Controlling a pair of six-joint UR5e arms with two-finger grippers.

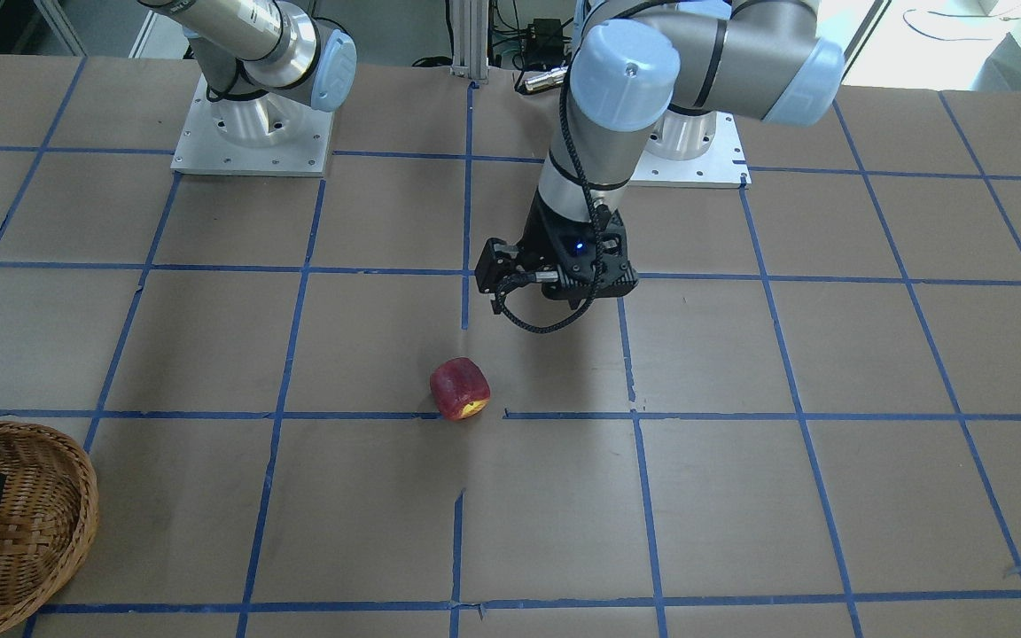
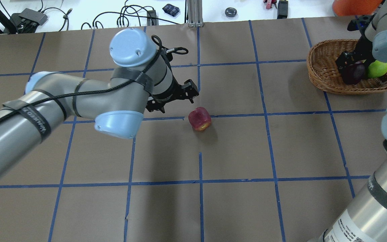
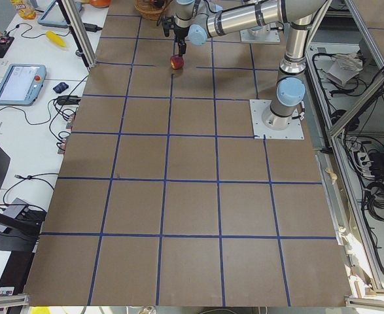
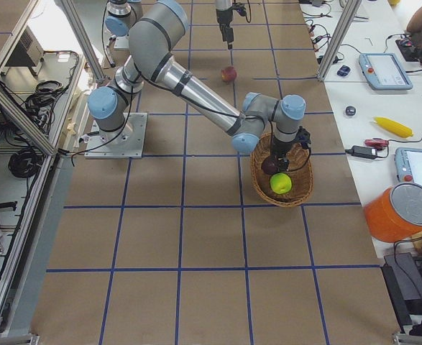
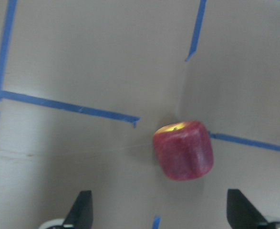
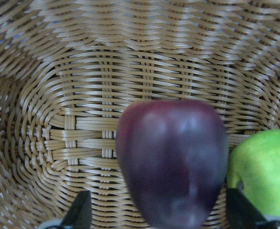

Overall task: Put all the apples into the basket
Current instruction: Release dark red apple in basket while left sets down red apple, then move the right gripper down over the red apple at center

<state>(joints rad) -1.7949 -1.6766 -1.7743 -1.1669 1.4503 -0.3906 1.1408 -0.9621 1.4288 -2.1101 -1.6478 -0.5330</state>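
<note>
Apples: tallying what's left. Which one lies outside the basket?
The red apple with a yellow patch, on the table; maroon apple and green apple are inside the basket.

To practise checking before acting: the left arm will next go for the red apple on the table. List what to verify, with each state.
1. Left gripper open: ok.
2. Red apple between its fingers: not ok, it lies ahead of them.
3. Red apple free on the table: ok.
4. Green apple in basket: ok.
5. Maroon apple set down in basket: ok; right gripper is open around it.
</note>
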